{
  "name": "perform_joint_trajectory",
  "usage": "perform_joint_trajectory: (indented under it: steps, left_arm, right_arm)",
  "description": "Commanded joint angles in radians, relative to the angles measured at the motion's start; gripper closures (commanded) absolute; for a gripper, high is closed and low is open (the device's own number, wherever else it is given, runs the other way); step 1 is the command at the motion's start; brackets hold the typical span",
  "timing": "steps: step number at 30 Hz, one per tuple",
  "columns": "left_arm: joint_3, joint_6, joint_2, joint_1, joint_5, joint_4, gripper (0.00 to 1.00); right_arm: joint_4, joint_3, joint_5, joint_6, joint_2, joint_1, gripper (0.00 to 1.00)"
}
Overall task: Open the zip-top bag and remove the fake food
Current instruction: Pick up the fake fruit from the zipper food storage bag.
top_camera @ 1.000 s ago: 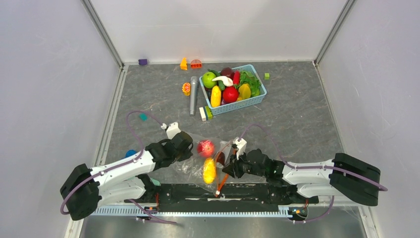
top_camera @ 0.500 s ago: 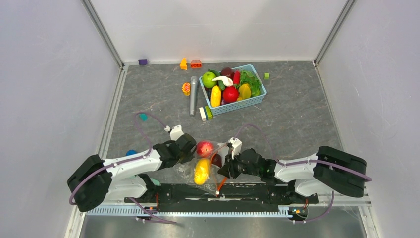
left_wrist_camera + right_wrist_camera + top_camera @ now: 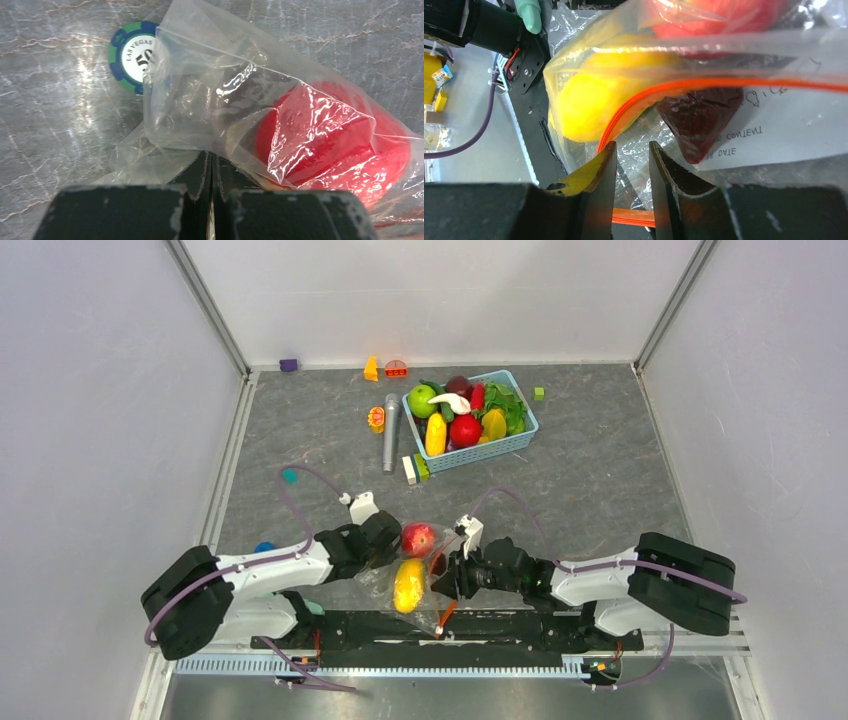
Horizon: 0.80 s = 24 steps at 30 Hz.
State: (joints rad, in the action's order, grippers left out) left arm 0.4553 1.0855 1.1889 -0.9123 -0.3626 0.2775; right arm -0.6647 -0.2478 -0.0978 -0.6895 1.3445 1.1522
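The bag (image 3: 380,583) is lying on the table (image 3: 600,470), close to the near edge, right between the two arms. The left gripper (image 3: 210,167) is pressing its fingers tight together and pinching a bit of the clear plastic. I think it is doing this so the bag is not sliding while the other arm is working on the top.

The right gripper (image 3: 631,160) is sitting at the orange zip strip (image 3: 734,82). Its fingers (image 3: 599,175) are standing a little apart, and a bit of the strip is running across the gap. It is not looking like a squeeze just now. I cannot tell if the zip is open.

The food is all sitting inside the bag: a red fruit (image 3: 335,145), a yellow one (image 3: 594,95) and a dark maroon one (image 3: 699,120). A poker chip (image 3: 131,55) is lying partly under the plastic.

Next, I think the right gripper is needing a good hold on one side of the strip, so it can be pulling away from the left one.
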Motion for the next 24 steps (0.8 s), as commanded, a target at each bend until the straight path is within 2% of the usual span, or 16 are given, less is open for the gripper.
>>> perform_joint_trajectory:
  steps: [1, 4, 9, 15, 20, 24]
  left_arm:
    - [-0.008, 0.038, 0.054, -0.039, -0.004, 0.002, 0.98]
    - [-0.004, 0.057, 0.074, -0.060, -0.010, -0.006, 0.98]
    - [-0.008, 0.084, 0.100, -0.094, -0.022, -0.011, 0.98]
    - [-0.014, 0.101, 0.110, -0.107, -0.034, -0.017, 0.98]
    - [-0.018, 0.106, 0.118, -0.113, -0.036, -0.023, 0.98]
    - [-0.022, 0.117, 0.119, -0.119, -0.035, -0.032, 0.98]
  right_arm:
    - [-0.082, -0.033, -0.032, -0.028, 0.038, 0.004, 0.64]
    - [-0.082, -0.043, -0.023, -0.031, 0.058, 0.004, 0.64]
    - [-0.061, -0.065, -0.005, -0.034, 0.087, 0.005, 0.58]
    - [-0.114, -0.063, -0.049, -0.059, 0.064, 0.004, 0.51]
    - [-0.041, -0.094, -0.050, -0.109, 0.042, 0.005, 0.34]
    - [-0.018, -0.120, -0.059, -0.177, 0.056, 0.004, 0.27]
